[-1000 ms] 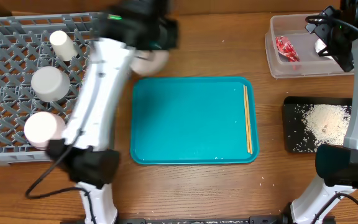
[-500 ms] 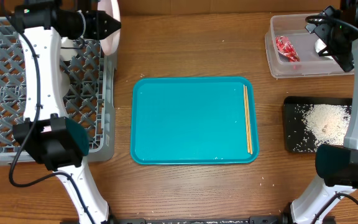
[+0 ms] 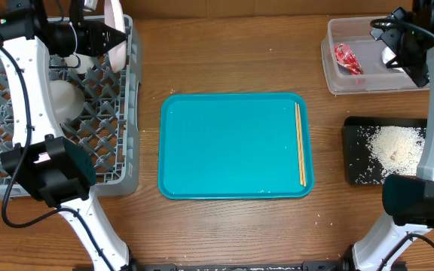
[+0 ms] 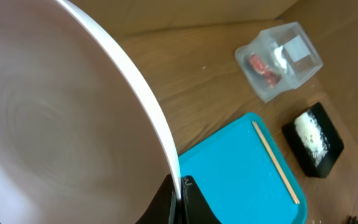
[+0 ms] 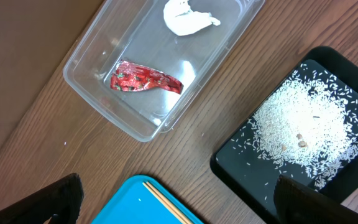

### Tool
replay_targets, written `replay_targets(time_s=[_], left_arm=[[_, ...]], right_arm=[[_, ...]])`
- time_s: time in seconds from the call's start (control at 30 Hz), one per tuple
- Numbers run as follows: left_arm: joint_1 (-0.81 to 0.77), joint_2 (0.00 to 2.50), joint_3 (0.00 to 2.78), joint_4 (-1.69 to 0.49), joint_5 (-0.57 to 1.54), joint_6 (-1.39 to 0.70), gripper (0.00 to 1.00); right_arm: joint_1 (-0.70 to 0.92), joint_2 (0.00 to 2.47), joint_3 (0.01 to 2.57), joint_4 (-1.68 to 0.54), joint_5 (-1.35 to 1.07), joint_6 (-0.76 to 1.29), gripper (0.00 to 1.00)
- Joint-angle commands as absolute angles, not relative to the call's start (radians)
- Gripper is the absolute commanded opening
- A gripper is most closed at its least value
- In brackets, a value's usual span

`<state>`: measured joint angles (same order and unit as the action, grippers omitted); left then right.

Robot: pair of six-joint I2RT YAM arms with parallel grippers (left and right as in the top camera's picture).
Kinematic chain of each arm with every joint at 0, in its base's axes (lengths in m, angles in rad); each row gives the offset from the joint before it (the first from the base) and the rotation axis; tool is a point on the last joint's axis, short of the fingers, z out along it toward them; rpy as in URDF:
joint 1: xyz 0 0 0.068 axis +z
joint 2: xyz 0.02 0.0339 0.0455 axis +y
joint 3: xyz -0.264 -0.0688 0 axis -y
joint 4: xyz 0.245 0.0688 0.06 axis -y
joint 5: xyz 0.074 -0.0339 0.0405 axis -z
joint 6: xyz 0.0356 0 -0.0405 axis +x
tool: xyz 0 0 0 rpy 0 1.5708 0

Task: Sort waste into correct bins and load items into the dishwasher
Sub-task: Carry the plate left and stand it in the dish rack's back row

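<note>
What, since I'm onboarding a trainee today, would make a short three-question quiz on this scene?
1. True or false: the chopsticks lie on the teal tray.
2. What is in the clear tub? A) the chopsticks B) a red wrapper and a tissue C) nothing
3. Fill in: the left gripper is shut on the rim of the ____.
Key: 1 true; 2 B; 3 plate.

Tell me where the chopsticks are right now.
Overhead, the chopsticks lie inside the teal tray along its right edge, the side nearest the black tray holding rice.
</note>
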<state>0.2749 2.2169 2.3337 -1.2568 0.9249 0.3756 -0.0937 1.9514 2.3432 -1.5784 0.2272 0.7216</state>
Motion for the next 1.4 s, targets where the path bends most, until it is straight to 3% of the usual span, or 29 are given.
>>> replay_targets(time_s=[0.0, 0.3, 0.7, 0.73, 0.77, 0.8, 0.83, 0.97, 1.37], left_arm=[[0.269, 2.22, 2.297, -1.261, 0.892, 0.413, 0.04], [0.27, 2.22, 2.141, -1.248, 1.016, 0.517, 0.04], [0.276, 2.219, 2.151, -1.271, 1.118, 0.506, 0.06], [0.279, 2.219, 2.152, -1.269, 1.118, 0.49, 0.13], [0.284, 2.219, 2.152, -1.263, 1.119, 0.466, 0.28], [0.291, 2.219, 2.152, -1.251, 1.119, 0.423, 0.55], [0.298, 2.219, 2.156, -1.245, 1.119, 0.385, 0.99], [0.345, 2.212, 2.202, -1.249, 1.119, 0.242, 1.0], [0.45, 2.121, 2.494, -1.522, 1.109, 0.232, 1.0]], right_arm=[[-0.091, 1.943, 2.357, -1.573, 0.239, 0.723, 1.0], [-0.091, 1.943, 2.357, -1.573, 0.239, 0.723, 0.99], [-0.091, 1.943, 2.357, -1.573, 0.238, 0.723, 1.0], [-0.091, 1.943, 2.357, -1.573, 0.239, 0.723, 1.0], [-0.091, 1.943, 2.357, -1.573, 0.239, 0.723, 1.0], [-0.091, 1.942, 2.357, -1.573, 0.239, 0.723, 1.0], [-0.091, 1.943, 2.357, -1.573, 0.239, 0.723, 1.0], [-0.091, 1.943, 2.357, -1.573, 0.239, 0.723, 1.0], [-0.091, 1.943, 2.357, -1.573, 0.239, 0.723, 1.0]])
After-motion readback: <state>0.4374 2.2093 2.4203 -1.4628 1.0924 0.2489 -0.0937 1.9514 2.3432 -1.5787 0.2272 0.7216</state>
